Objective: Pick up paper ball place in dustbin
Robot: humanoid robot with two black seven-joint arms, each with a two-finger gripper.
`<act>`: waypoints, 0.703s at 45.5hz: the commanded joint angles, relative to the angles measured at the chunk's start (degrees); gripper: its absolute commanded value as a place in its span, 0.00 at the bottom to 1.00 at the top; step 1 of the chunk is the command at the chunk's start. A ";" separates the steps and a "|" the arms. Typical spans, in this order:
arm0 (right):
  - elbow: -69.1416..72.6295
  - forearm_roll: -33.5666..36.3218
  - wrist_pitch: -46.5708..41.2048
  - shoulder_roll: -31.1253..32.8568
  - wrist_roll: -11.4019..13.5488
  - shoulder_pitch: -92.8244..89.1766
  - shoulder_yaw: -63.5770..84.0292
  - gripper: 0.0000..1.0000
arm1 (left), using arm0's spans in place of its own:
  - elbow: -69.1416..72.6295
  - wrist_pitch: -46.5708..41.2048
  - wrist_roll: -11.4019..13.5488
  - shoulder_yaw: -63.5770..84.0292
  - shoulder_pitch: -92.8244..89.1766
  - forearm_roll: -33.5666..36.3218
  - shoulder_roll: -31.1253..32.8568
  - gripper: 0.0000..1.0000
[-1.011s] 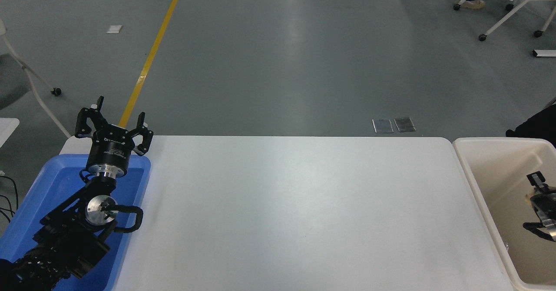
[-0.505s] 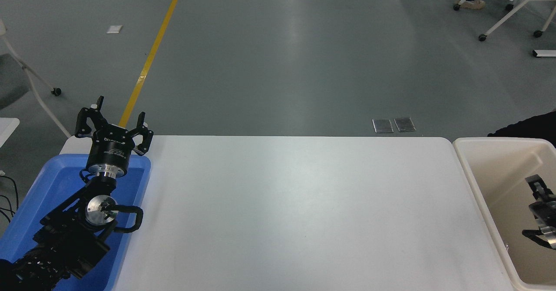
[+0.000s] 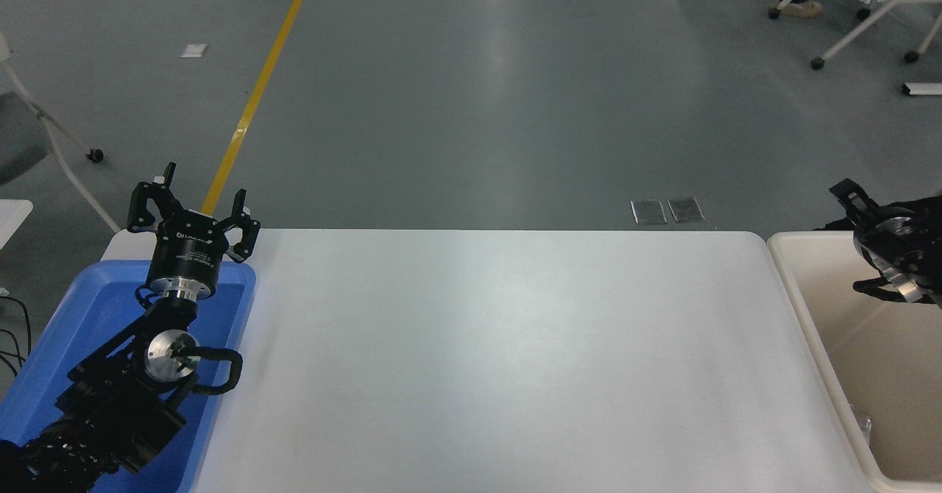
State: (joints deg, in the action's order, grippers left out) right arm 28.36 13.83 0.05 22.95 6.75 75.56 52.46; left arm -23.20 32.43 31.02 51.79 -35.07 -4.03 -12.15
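The cream-beige dustbin (image 3: pixel 804 310) stands at the table's right end, partly cut off by the picture's edge. My right gripper (image 3: pixel 855 239) is raised over the bin's far rim, open and empty, its two black fingers spread wide. The paper ball does not show anywhere; the visible part of the bin's inside is bare apart from a small shiny speck near its left wall. My left gripper (image 3: pixel 193 215) is parked open over the far end of the blue tray (image 3: pixel 96 294) at the lower left.
The white table (image 3: pixel 515 346) lies between the blue tray and the dustbin. Beyond its far edge is grey floor with a yellow line (image 3: pixel 254 96). Wheeled chairs (image 3: pixel 868 15) stand at the top right, and another stands at the left edge.
My right gripper has risen out of the dustbin's inside and moved toward its far rim. The tan bit seen at its fingers one second ago no longer shows. The left arm has not moved.
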 commanded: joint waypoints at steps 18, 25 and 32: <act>34.47 -13.48 -32.57 -1.51 0.37 37.72 6.07 1.00 | 0.09 -0.09 0.00 -0.03 0.01 -0.02 -0.07 0.99; 41.68 -13.66 -36.96 -1.51 0.45 43.53 7.12 1.00 | 0.09 -0.09 0.00 -0.03 0.01 -0.02 0.02 0.99; 48.18 -13.66 -40.39 -1.33 0.45 49.06 10.46 1.00 | 0.00 -0.09 0.00 -0.03 0.01 -0.02 0.02 0.99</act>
State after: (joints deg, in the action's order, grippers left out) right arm 65.37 1.31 -33.22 21.48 7.10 114.85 59.49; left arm -23.16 32.35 31.03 51.77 -35.06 -4.03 -12.14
